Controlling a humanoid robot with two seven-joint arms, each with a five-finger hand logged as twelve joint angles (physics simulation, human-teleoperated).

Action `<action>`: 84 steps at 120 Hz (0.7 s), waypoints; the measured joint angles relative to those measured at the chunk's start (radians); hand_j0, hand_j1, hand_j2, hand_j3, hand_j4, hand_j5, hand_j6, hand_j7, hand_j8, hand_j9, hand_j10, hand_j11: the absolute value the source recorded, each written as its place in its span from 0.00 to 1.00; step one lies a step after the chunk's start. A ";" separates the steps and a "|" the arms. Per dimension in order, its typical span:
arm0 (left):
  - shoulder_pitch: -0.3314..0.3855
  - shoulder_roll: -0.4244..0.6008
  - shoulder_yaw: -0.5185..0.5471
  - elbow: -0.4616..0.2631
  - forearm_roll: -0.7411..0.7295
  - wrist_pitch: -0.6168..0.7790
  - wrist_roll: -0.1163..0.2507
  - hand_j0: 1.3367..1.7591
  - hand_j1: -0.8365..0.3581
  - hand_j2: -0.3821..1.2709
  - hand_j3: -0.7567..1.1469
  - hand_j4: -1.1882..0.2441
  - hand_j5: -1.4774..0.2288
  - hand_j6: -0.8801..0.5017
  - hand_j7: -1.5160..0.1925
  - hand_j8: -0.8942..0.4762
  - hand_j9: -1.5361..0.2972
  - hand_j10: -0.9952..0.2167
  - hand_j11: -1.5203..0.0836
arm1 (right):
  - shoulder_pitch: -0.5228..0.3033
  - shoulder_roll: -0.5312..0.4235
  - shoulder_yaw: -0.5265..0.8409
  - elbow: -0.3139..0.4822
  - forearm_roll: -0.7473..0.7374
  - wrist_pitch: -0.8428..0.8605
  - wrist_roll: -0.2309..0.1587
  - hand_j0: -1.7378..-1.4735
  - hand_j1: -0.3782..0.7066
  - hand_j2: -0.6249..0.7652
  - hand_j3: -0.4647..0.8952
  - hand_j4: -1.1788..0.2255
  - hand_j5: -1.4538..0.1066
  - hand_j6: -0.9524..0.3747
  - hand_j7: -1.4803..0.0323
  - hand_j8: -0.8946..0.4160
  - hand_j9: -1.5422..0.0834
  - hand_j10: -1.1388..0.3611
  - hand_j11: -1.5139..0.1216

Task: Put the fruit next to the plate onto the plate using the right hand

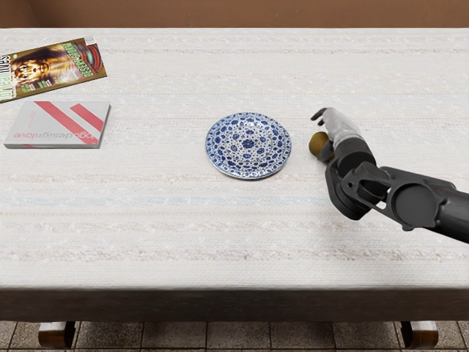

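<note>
A blue-and-white patterned plate (248,145) lies flat near the middle of the table. Just to its right sits a small brown fruit (316,144), partly covered by my right hand (327,136). The right arm comes in from the right edge, and the hand sits over and behind the fruit with its fingers curving around it. Whether the fingers press on the fruit or only surround it is unclear. The fruit looks to rest on the table beside the plate, a short gap from its rim. The left arm does not show.
A magazine (51,67) lies at the back left corner. A grey book with red stripes (60,124) lies in front of it. The table's front edge (234,290) runs along the bottom.
</note>
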 joint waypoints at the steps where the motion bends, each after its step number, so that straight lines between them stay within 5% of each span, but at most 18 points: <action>1: 0.000 0.000 0.000 0.000 0.000 0.000 0.000 0.76 0.99 0.23 0.40 0.83 0.86 0.64 0.89 0.65 0.84 0.82 0.95 | -0.001 0.000 0.000 0.000 0.000 0.000 0.000 0.30 0.45 0.38 0.34 0.58 0.62 0.44 0.66 0.40 0.65 0.51 0.63; 84: 0.000 0.000 0.000 0.000 0.000 0.000 0.000 0.76 0.99 0.23 0.40 0.83 0.86 0.64 0.89 0.65 0.84 0.82 0.95 | -0.015 -0.001 0.000 0.000 0.005 0.004 -0.002 0.31 0.57 0.47 0.34 0.46 0.49 0.41 0.52 0.39 0.52 0.40 0.50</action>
